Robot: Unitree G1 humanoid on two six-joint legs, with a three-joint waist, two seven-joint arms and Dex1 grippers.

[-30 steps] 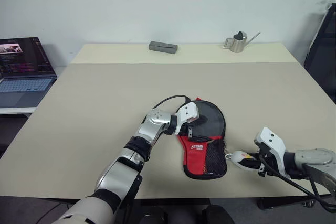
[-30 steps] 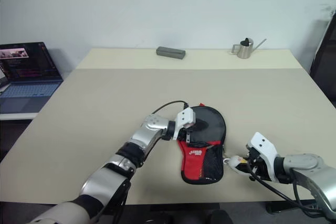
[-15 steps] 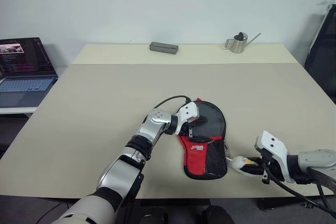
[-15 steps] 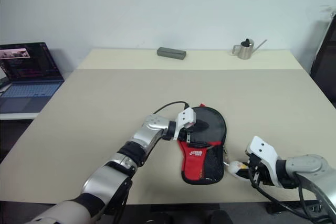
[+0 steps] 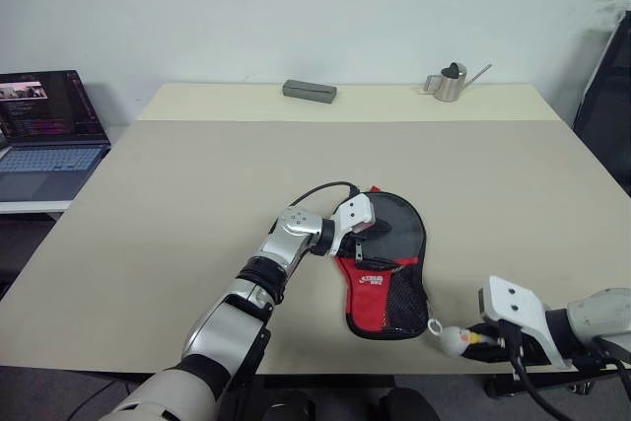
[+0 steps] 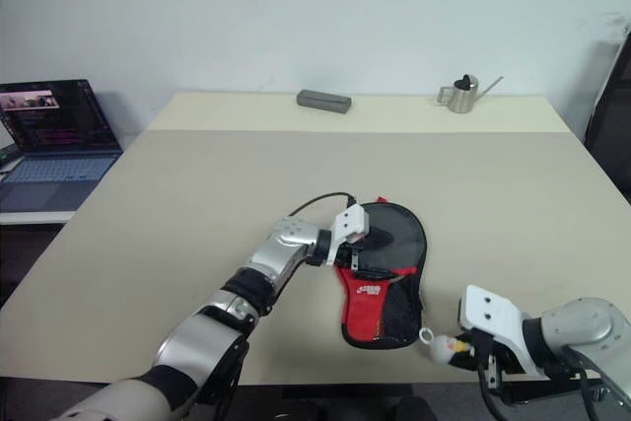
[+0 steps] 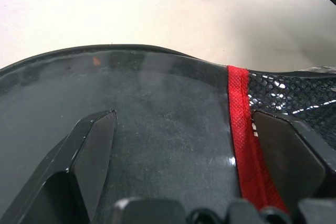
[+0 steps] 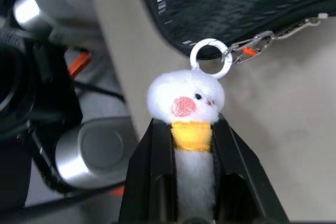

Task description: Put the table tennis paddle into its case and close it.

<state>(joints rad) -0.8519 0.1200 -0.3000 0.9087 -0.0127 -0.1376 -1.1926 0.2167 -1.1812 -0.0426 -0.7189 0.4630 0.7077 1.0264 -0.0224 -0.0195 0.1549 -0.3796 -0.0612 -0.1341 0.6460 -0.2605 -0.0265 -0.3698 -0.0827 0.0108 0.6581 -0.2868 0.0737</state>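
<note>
change: your right claw [image 8: 191, 145], clamped on the white plush zipper charm [image 8: 185, 98], has drawn back toward the bench's [image 5: 177, 194] near edge over the last second; its clip chain trails along the case's near right edge.
case: black-and-red case [image 5: 386, 261] lies flat, near centre of bench, unmoved.
paddle: inside the case; I can't tell more.
left claw: your left claw [image 5: 363, 228], wide, pins the case's round part.
meaning: zip likely closing; I can't tell how far.
</note>
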